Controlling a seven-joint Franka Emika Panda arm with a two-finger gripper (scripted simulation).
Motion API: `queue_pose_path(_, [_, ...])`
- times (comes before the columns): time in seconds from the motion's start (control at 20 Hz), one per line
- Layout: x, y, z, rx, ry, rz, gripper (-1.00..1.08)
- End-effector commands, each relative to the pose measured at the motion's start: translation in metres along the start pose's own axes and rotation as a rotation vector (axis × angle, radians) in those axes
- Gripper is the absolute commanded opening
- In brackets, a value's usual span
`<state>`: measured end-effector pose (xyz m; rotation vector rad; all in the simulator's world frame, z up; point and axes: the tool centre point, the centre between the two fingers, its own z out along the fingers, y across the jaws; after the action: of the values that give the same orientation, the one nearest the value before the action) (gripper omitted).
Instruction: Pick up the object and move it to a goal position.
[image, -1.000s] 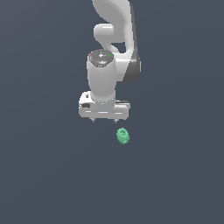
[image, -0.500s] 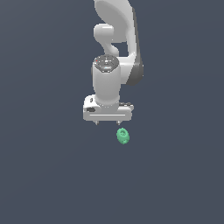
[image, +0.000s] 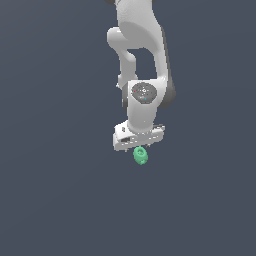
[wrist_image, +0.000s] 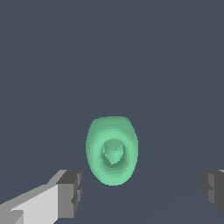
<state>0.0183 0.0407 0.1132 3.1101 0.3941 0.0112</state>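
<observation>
Object (image: 140, 155): a small mint-green rounded lump with a dimple in its middle, lying on a plain dark grey-blue surface that fills both views. No edge or corner of that surface shows in either picture, so its place on it cannot be given. Nothing else lies around the lump, and nothing stands between it and the arm.

A white robot arm (image: 141, 60) comes down from the top of the exterior view and ends in a white gripper (image: 138, 145) just above the lump, so close that the two nearly meet in that view; whether they touch cannot be told.

In the wrist view the object (wrist_image: 112, 150) sits between the two dark grey fingertips (wrist_image: 70, 193), nearer to one than the other and clear of both. The jaws are spread wide, far wider than the lump, and hold nothing.

Bare surface surrounds the lump on every side.
</observation>
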Motion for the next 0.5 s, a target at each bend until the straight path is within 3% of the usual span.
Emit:
queue_pose_path(0.0, [0.0027,-0.0106,0.0088,0.004,-0.003,-0.045,1.00])
queue_pose_path(0.45, [0.0036,-0.0179,0.0180,0.007,-0.006,-0.072,1.00])
